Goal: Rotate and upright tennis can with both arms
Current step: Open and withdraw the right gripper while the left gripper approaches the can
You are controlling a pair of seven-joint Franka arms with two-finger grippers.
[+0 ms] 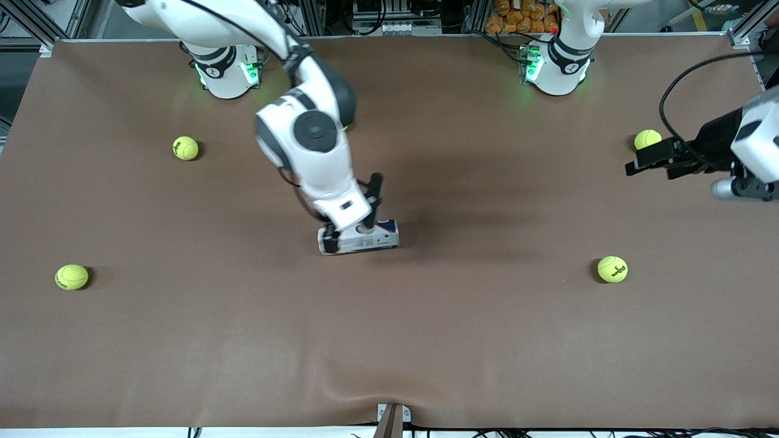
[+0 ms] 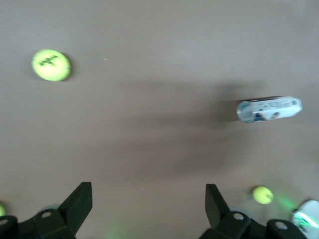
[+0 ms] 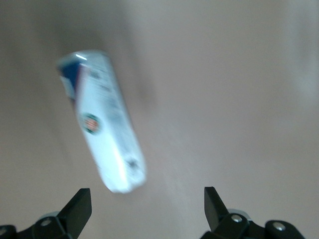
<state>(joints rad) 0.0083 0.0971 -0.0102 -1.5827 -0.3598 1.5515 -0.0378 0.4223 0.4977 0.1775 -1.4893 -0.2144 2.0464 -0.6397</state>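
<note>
The tennis can [image 1: 372, 237] lies on its side on the brown table [image 1: 462, 340], near the middle. My right gripper [image 1: 356, 219] hangs over it, open and empty, and its hand hides part of the can. In the right wrist view the can [image 3: 102, 119] lies ahead of the open gripper [image 3: 146, 191], off toward one finger and not between the fingers. My left gripper [image 1: 636, 164] is open and empty in the air at the left arm's end of the table. In the left wrist view [image 2: 149, 186] the can [image 2: 269, 109] shows far off.
Several tennis balls lie about: one [image 1: 185, 148] and one [image 1: 72, 277] toward the right arm's end, one [image 1: 647, 139] toward the left arm's end, one beside the left gripper. A ball [image 2: 51, 64] also shows in the left wrist view.
</note>
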